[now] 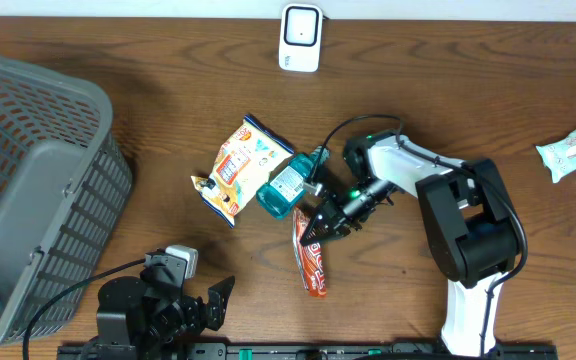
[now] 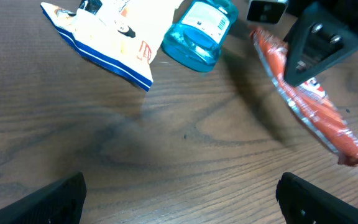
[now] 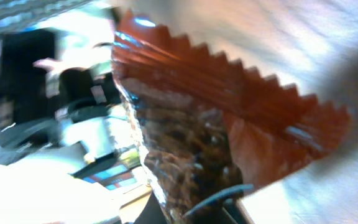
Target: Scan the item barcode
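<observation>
Nearest the base, the left end effector (image 2: 180, 208) hangs over the desk (image 2: 166, 149), jaws spread wide. Beyond it, the right end effector (image 1: 320, 226) is clamped partway along the orange snack packet (image 1: 314, 265), beside a blue mouthwash bottle (image 1: 286, 183). A white scanner (image 1: 299, 37) stands at the far edge.

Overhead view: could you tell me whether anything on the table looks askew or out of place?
The blue bottle lies on its side against the snack bag, not upright. The right pincer pinches the red packet partway along. Nothing looks spilled.
</observation>
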Controlling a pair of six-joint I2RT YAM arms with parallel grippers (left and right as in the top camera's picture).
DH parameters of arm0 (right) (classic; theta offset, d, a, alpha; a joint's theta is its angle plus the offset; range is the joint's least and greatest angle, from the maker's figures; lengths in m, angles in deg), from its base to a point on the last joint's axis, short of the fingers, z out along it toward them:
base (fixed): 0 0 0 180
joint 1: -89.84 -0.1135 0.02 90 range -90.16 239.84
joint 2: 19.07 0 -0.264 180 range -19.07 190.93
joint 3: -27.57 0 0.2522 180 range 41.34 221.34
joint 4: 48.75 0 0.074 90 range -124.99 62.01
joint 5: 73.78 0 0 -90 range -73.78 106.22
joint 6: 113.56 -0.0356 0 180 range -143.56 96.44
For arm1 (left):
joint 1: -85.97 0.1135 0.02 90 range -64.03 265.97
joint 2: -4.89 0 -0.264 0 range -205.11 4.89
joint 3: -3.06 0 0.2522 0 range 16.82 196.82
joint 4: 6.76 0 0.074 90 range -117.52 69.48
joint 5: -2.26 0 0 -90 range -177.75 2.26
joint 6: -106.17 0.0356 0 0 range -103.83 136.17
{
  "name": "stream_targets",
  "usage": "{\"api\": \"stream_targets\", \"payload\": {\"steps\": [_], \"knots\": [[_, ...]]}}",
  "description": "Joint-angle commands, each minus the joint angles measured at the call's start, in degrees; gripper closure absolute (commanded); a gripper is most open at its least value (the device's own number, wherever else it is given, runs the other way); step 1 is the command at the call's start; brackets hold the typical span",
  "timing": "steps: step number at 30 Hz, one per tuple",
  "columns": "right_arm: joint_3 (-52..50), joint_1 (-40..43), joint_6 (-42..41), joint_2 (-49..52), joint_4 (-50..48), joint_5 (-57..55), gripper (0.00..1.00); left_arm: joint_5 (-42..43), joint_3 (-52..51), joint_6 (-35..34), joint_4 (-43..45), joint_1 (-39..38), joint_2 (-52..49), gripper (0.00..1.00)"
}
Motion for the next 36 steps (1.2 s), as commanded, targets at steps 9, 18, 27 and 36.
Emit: {"api": "stream_targets", "payload": {"steps": [9, 18, 27, 36], "knots": [[-0.02, 0.22, 40.76, -0.24, 2.36, 24.02, 0.99, -0.28, 0.52, 0.57, -0.13, 0.09, 0.24, 0.02], [1.68, -0.13, 52.13, -0.31, -6.88, 24.02, 0.99, -0.28, 0.52, 0.57, -0.15, 0.09, 0.24, 0.02], [17.75, 0.76, 52.02, -0.33, -6.32, 24.04, 0.99, -0.28, 0.52, 0.57, -0.13, 0.09, 0.24, 0.02], [34.64, -0.76, 52.09, -0.33, -5.88, 24.04, 0.99, -0.28, 0.52, 0.57, -0.13, 0.09, 0.24, 0.02]]}}
